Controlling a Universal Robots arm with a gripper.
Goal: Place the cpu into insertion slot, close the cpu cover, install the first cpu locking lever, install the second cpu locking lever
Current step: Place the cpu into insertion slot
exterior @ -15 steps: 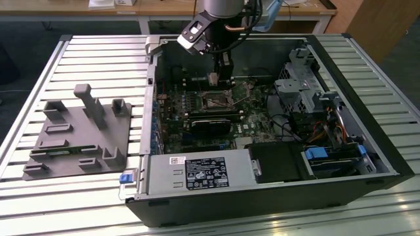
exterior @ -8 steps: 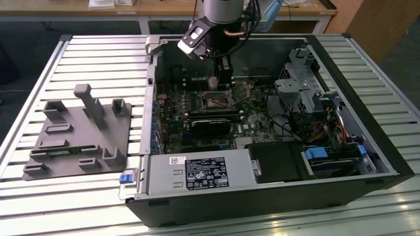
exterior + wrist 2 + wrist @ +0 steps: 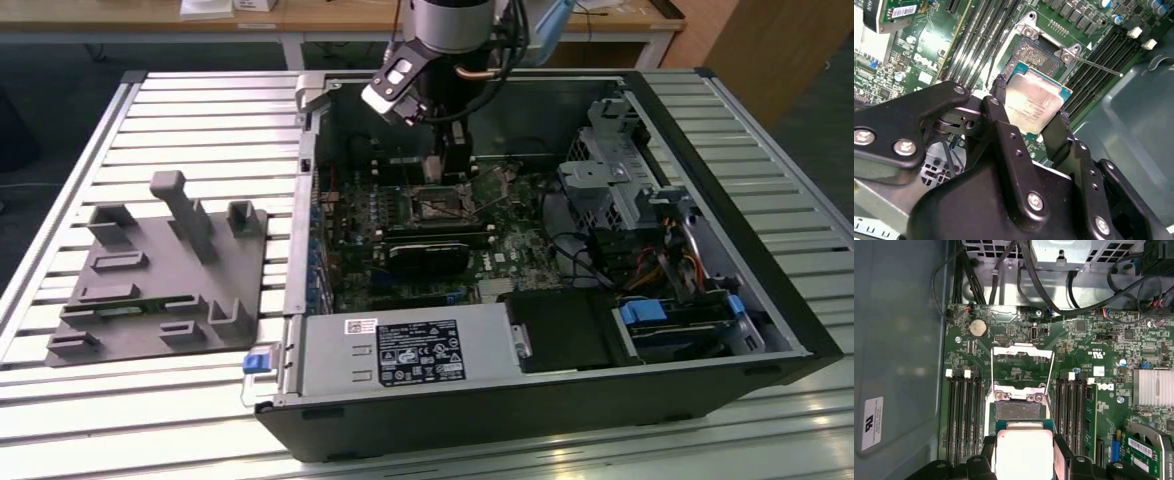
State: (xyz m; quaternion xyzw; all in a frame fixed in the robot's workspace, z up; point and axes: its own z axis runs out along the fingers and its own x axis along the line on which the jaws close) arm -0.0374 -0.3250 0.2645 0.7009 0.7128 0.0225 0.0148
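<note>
The black pincer [image 3: 1030, 109] is pinching the cpu [image 3: 1037, 96] by two opposite edges, one finger [image 3: 998, 102] on each side, with the chip's pale metal top facing the wrist cameras. In the first wrist view the cpu [image 3: 1024, 452] hangs over the near edge of the insertion slot [image 3: 1019, 411] and hides part of it. Whether chip and socket touch, I cannot tell. The slot's dark centre lies uncovered. Just beyond it the cpu cover [image 3: 1021, 352] is swung open, and green board shows through its square window. Long black memory slots [image 3: 965, 415] run along both sides of the socket.

In the exterior view the pincer [image 3: 451, 165] reaches down into the open computer case [image 3: 561, 400], directly above the insertion slot [image 3: 434, 205]. The case rests on a slatted metal tabletop [image 3: 200, 110]. A grey fixture [image 3: 160, 270] sits on that tabletop at the exterior view's left, apart from the case.
</note>
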